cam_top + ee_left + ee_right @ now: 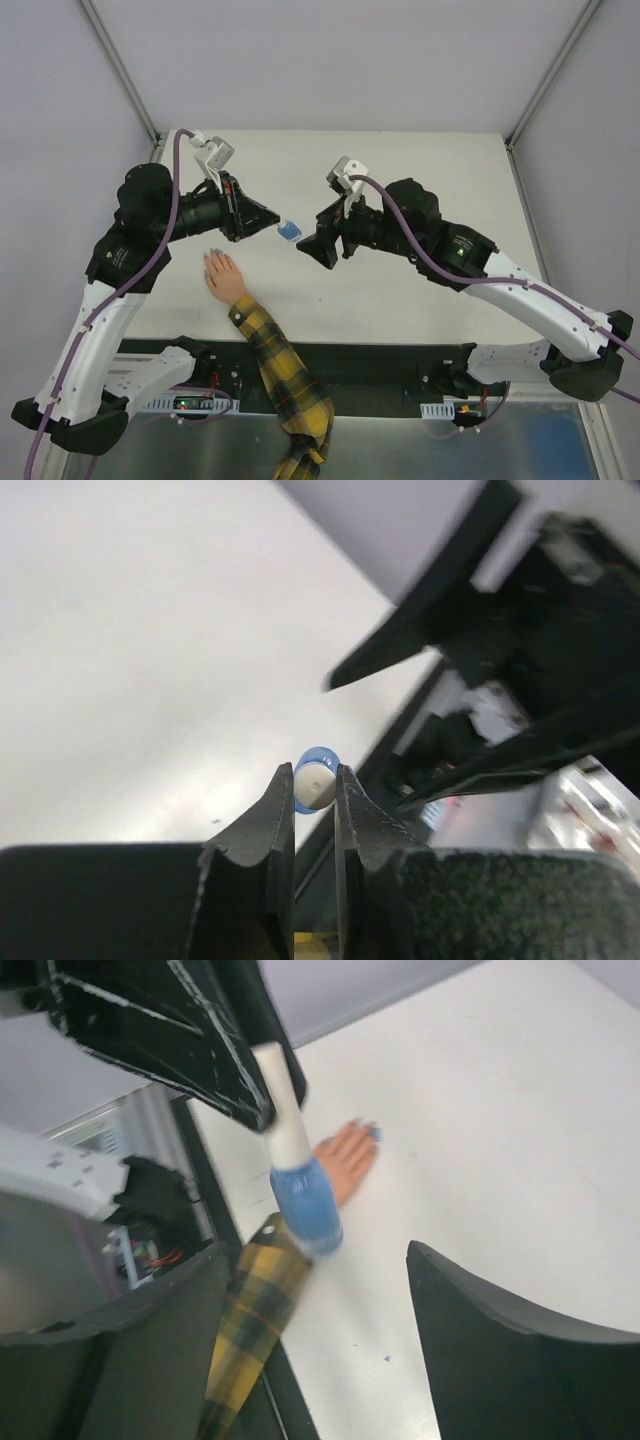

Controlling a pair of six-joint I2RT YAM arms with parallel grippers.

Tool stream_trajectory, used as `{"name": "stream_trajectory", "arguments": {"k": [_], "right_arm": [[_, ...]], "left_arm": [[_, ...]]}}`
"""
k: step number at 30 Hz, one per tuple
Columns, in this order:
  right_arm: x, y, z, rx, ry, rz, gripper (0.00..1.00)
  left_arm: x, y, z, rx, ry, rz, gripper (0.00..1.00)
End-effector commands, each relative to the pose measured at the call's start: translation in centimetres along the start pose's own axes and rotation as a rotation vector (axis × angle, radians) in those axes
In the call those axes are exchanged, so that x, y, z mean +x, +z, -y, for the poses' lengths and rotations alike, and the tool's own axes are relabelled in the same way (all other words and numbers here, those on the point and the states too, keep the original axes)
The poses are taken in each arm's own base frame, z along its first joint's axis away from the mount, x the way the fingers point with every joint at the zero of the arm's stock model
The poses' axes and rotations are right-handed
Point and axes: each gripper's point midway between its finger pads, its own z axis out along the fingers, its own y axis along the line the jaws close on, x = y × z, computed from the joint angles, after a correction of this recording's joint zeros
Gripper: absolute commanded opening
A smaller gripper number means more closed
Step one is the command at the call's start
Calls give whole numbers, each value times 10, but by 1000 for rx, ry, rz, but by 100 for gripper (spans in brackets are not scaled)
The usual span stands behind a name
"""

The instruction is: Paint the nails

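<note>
The left arm [120, 260] reaches in from the near left corner and bends toward the middle of the white worktop [420, 165]. Just right of its elbow a small peach-skinned hand [224, 278] lies palm down on the worktop, near the near edge. Its fingers point away from the arm bases. The nails [212, 255] sit at its far end, and the right wrist view shows at least some of them tinted light blue. From the wrist a yellow-and-black plaid sleeve [282, 372] trails back over the dark near edge of the worktop.

Above and to the right of the hand, the left claw [270, 222] is clenched on the white cap [316, 783] of a small blue polish bottle [290, 231]. In the left wrist view both of its fingers [268, 825] press against the sides of the cap. The right wrist view shows the bottle raised off the worktop, cap uppermost and tilted, its blue body below the cap.

Just right of the bottle is the right claw [318, 248], released, its jaws spread wide and facing the bottle. In its own wrist view the bottle appears between the two dark fingers, with a gap on either side. The right arm [500, 275] runs back from there to the near right corner.
</note>
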Motion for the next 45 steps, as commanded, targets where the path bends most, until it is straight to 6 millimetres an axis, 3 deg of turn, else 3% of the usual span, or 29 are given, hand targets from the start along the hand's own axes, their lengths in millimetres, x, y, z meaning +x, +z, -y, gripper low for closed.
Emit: {"name": "stream_trajectory", "arguments": {"k": [1,2,4,5,6,7,8,9,11,14,18,22,29,34,45], "right_arm": [[8,-27,60,350,34,21,78],[8,-34,64,371,38,30,79],[28,-37,70,399,48,-7,79],[33,-41,72,409,52,-13,79],[38,-42,73,414,62,-24,79],[45,-44,74,421,67,-43,79],[59,-44,76,433,77,-72,79],[63,-48,77,440,85,-72,79],[83,-49,77,447,118,-104,79],[97,-52,74,437,152,-110,79],[131,-52,73,426,176,-166,79],[147,-53,69,412,206,-189,80],[131,-65,58,352,164,-147,80],[124,-74,60,358,118,-148,82],[130,-68,54,334,183,-114,82]], "left_arm": [[4,-30,-101,-581,-13,54,0],[14,-44,-137,-766,-28,59,0],[25,-70,-180,-995,-85,69,0],[43,-82,-202,-1100,-135,57,0],[47,-105,-220,-1248,-147,86,0],[56,-124,-236,-1358,-184,100,0],[78,-136,-250,-1455,-253,105,0],[86,-162,-258,-1595,-266,154,0],[117,-185,-270,-1713,-354,185,0],[144,-203,-274,-1778,-461,245,0],[161,-223,-278,-1881,-523,320,0],[177,-250,-283,-2026,-560,320,0],[197,-272,-293,-2139,-746,425,0],[217,-285,-306,-2219,-891,376,0],[228,-297,-307,-2313,-891,375,0]]}}
